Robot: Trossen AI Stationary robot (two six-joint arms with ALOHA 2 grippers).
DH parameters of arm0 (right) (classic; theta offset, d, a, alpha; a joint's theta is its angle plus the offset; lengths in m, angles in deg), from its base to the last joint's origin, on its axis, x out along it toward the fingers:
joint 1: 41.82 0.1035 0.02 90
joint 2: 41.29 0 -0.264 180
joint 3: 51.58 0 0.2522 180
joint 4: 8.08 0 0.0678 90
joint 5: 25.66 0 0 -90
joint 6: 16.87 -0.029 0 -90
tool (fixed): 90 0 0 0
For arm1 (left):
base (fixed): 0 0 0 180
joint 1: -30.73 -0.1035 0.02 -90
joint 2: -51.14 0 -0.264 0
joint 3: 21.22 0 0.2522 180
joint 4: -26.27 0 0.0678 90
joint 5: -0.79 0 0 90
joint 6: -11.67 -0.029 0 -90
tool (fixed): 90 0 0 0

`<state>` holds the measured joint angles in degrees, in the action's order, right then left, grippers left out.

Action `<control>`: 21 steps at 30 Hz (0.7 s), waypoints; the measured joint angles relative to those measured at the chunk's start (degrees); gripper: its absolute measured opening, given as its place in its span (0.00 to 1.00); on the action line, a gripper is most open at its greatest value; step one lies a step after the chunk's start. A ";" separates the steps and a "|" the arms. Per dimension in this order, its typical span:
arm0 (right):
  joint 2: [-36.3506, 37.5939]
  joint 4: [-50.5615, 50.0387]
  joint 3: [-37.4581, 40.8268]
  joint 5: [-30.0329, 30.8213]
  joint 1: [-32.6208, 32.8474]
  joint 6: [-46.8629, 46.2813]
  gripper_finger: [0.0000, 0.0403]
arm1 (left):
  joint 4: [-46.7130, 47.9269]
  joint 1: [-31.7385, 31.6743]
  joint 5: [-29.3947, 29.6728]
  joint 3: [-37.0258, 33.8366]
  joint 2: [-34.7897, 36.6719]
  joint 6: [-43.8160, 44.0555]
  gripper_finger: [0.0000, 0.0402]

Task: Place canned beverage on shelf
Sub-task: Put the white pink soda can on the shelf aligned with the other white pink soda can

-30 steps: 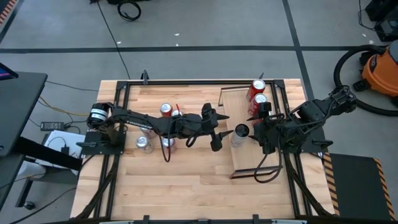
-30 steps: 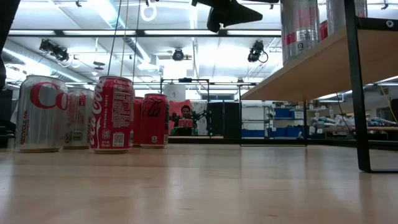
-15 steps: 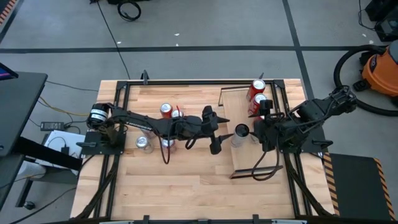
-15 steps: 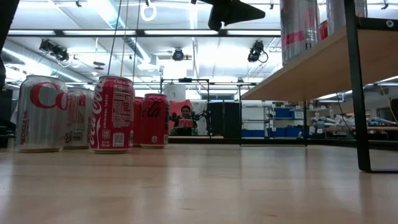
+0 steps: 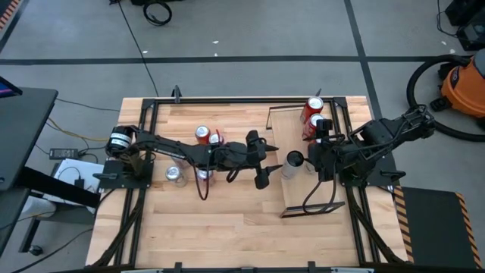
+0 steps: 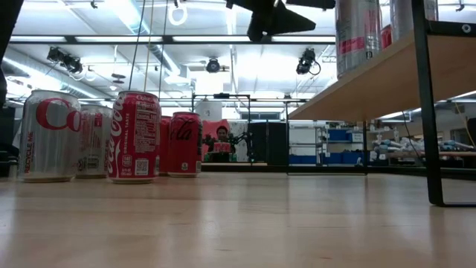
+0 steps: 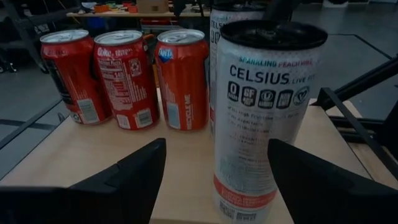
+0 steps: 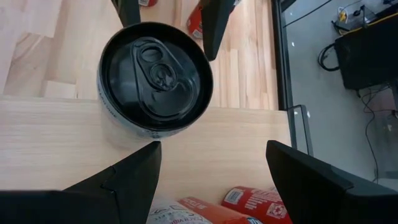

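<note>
Release step: Celsius can (image 7: 264, 118) upright on shelf (image 8: 56, 146) edge, just ahead of spread, empty left claw (image 7: 214, 171). Right claw (image 8: 214, 168) spread above, gripping nothing. Next: back left claw straight off without tipping can.

Two Celsius cans (image 7: 267, 118) and three red cans (image 7: 182, 81) are counted on one shelf (image 7: 186, 162); at lower left, two silver cans (image 6: 48, 135) and three red Cokes (image 6: 134, 135).

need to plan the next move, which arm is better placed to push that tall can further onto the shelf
Probably the left. The tall can stands at the shelf edge, and the right gripper hangs open just beside it on the shelf side. The left gripper, also open, sits off the shelf's edge.
</note>
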<state>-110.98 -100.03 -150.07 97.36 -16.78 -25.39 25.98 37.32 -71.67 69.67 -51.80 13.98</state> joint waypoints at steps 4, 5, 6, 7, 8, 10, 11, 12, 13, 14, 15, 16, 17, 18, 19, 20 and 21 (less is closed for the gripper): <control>0.04 0.34 -0.69 0.06 0.00 0.06 0.74 | -0.22 0.00 0.19 0.04 -1.46 0.13 0.73; 0.04 0.16 -0.94 0.14 0.00 0.13 0.74 | -0.83 0.00 0.17 0.11 -1.95 0.18 0.73; 0.04 0.13 -1.24 0.32 0.00 0.13 0.74 | -0.40 0.00 0.17 0.09 -2.12 0.20 0.73; 0.04 0.51 -1.51 0.39 0.00 0.14 0.74 | 0.17 0.00 0.17 0.05 -2.26 0.22 0.73; 0.05 0.62 -1.65 0.43 0.00 0.48 0.74 | -0.37 0.00 0.17 0.05 -2.81 0.22 0.73; 0.15 0.70 -1.66 0.67 0.00 0.83 0.74 | -0.57 0.00 0.18 0.08 -3.37 0.50 0.73; 0.16 0.81 -1.66 0.66 0.02 0.85 0.74 | -0.35 0.00 0.15 0.00 -3.45 0.64 0.73; 0.17 0.78 -1.66 0.67 0.02 0.91 0.74 | -0.42 0.00 0.17 -0.02 -3.54 0.68 0.73; 0.17 0.69 -1.66 0.72 0.02 1.00 0.74 | -1.02 0.00 0.15 0.00 -3.89 0.67 0.73; 0.25 0.63 -1.66 0.78 0.02 1.10 0.74 | -1.27 0.00 0.15 0.00 -4.15 0.85 0.73; 0.33 0.72 -1.66 0.65 0.02 1.11 0.74 | -0.95 0.00 0.15 0.00 -4.29 0.99 0.73; 0.33 0.74 -1.66 0.57 0.02 1.11 0.74 | -0.78 0.00 0.15 -0.02 -4.36 1.04 0.73; 0.33 0.73 -1.66 0.57 0.02 1.11 0.74 | -1.13 0.00 0.15 -0.01 -4.61 1.01 0.73; 0.33 0.59 -1.66 0.51 0.02 1.05 0.74 | -1.27 0.00 0.15 0.00 -4.75 1.01 0.73; 0.37 0.44 -1.66 0.36 0.02 0.99 0.74 | -1.24 0.00 0.15 0.00 -4.84 1.01 0.73; 0.37 0.22 -1.66 0.16 0.02 0.97 0.74 | -1.14 0.00 0.15 0.00 -4.87 1.01 0.73; 0.37 -0.26 -1.66 -0.12 0.02 0.78 0.74 | -1.29 0.00 0.15 0.00 -4.87 0.96 0.73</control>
<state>-110.61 -100.28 -151.73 97.24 -16.76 -24.60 24.69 37.32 -71.52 69.67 -56.67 14.94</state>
